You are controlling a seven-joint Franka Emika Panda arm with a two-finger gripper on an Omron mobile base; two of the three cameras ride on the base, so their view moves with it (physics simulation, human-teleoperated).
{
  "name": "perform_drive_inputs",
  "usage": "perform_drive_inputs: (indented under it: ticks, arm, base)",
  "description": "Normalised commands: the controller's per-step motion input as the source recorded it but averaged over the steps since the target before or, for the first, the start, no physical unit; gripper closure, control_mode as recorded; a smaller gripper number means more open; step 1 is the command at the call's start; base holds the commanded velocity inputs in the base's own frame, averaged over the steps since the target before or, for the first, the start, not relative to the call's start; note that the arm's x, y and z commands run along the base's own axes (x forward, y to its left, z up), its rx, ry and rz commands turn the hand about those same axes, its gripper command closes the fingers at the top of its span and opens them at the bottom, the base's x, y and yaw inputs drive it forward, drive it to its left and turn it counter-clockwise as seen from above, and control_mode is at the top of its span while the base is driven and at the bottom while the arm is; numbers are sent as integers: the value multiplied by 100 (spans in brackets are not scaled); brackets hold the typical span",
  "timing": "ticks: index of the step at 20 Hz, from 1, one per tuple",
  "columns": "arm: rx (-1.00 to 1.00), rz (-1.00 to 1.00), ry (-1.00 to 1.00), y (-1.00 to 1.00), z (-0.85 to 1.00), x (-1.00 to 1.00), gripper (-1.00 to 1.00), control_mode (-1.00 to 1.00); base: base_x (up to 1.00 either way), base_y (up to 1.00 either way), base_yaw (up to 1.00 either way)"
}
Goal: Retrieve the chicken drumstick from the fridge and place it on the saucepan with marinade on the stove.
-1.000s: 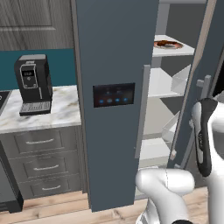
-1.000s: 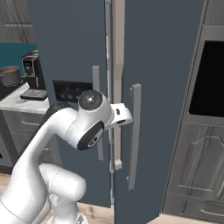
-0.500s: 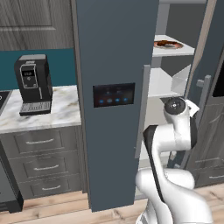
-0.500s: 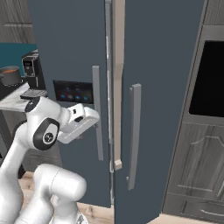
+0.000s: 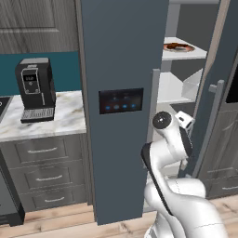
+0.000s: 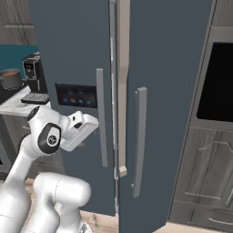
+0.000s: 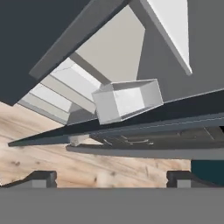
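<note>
1. The fridge [image 5: 122, 69] is the tall slate blue-grey cabinet that serves as the landmark; its right door [image 5: 218, 93] stands swung open in the left base view, showing a grey inside with pale shelves [image 5: 179, 88].
2. The white arm [image 5: 169, 139] rises in front of the fridge, its hand reaching toward the gap at the open door.
3. A marble counter [image 5: 69, 116] runs left of the fridge, with grey drawers below it.
4. A black coffee machine [image 5: 35, 88] stands on that counter, left of the fridge.
5. The dark control panel [image 5: 121, 101] with small blue lights sits on the fridge's left door.
6. The saucepan [image 6: 11, 78] stands far left of the fridge in the right base view, orange-red marinade [image 6: 9, 72] showing at its top.
7. A white plate [image 5: 179, 47] lies on an upper fridge shelf, and the reddish-brown chicken drumstick [image 5: 175, 45] lies on it.
8. The gripper [image 7: 111, 177] has its jaws spread wide with nothing between them; its fingertips [image 7: 41, 177] show low in the hand view, before the fridge's door bin [image 7: 127, 100].
</note>
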Motion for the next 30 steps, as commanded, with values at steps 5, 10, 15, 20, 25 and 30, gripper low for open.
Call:
perform_drive_inputs:
  ticks: [5,10,15,20,25,30]
  arm:
    - [-9,0,2,15,-48,89,-100,-100]
    - [-3,-6,33,-67,-10,72,-100,-100]
    - [0,-5,36,-83,-8,52,-100,-100]
    - [0,-10,28,-90,-12,4,-100,-100]
    - [0,-15,18,-100,-4,-80,-100,-100]
    - [0,-13,21,-100,0,-100,-100,-100]
  base:
    - [0,0,0]
    - [0,0,0]
    - [0,0,0]
    - [0,0,0]
    - [0,0,0]
    - [0,0,0]
